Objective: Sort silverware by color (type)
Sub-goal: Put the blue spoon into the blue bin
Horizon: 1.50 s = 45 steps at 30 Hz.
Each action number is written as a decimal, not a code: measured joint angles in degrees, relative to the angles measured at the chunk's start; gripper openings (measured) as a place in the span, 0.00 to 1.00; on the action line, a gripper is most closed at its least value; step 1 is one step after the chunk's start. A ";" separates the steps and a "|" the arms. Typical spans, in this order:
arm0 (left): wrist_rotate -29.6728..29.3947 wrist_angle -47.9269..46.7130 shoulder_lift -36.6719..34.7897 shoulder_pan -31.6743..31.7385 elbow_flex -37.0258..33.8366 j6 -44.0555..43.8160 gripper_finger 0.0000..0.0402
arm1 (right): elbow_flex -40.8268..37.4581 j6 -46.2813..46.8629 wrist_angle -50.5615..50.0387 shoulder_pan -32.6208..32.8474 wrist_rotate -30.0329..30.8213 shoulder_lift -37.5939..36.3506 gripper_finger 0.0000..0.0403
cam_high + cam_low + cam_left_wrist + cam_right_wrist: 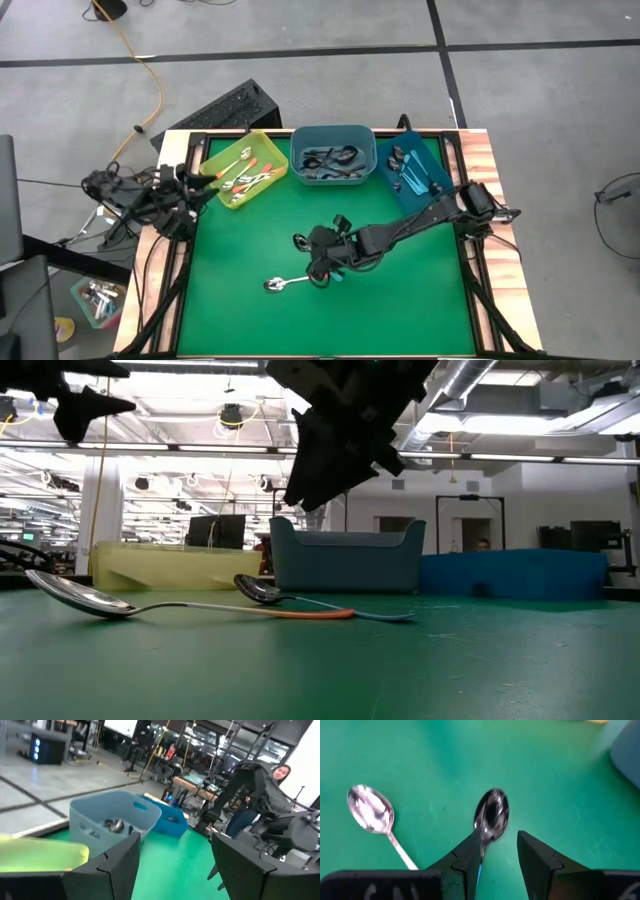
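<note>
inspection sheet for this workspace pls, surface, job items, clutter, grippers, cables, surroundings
surface: green mat on a wood-edged table, three bins along its far edge.
job's things: two spoons lie loose on the mat, an orange-handled spoon and a teal-handled spoon; more spoons sit in the yellow bin, the grey-blue bin and the blue bin.
clutter: nothing seen on the mat.
grippers: right gripper hangs over the teal-handled spoon, jaws apart, nothing held; left gripper open, waiting by the yellow bin.
cables: orange cable on the floor; dark wiring bundle off the table's left edge.
surroundings: a person stands beyond the table; a floor tub of utensils.
</note>
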 joint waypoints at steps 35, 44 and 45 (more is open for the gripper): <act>-0.63 0.78 0.09 0.00 -2.88 -2.82 0.57 | 0.15 6.11 1.44 1.31 -5.35 11.89 0.27; -0.66 0.63 0.09 0.00 -2.88 -2.82 0.57 | 0.22 10.84 -0.33 0.27 -7.38 11.81 0.03; -0.66 0.63 0.09 0.00 -2.88 -2.82 0.57 | 0.22 11.01 -0.32 0.22 -7.75 11.80 0.03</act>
